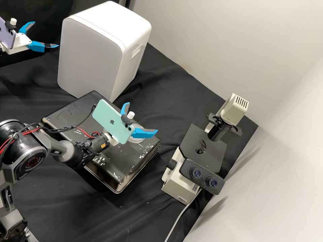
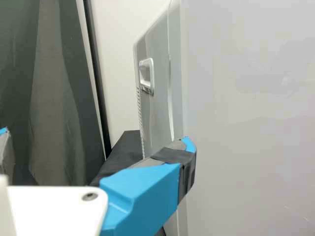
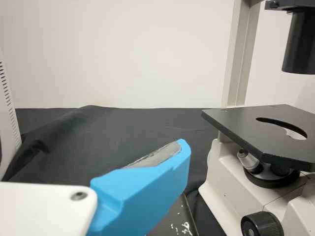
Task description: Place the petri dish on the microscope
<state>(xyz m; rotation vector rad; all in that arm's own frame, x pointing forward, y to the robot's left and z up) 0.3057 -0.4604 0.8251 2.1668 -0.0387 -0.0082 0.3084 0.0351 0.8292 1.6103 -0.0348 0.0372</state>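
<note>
Our right gripper [image 1: 142, 117] hangs spread over the petri dish [image 1: 137, 141], so we should lower its 2 fingers [image 1: 148, 132] level around the rim and squeeze gently.

A black cloth [image 1: 175, 90] covered the counter, rumpled into soft folds toward the back. On it stood a tall white box-shaped appliance [image 1: 101, 50] with rounded corners and a recessed handle in its side, close to the pale back wall [image 1: 235, 40]. Just in front of the appliance a shallow dark tray [image 1: 72, 112] lay flat on the cloth, its surface scuffed and flecked with white marks, its near rim showing bare metal.
</note>
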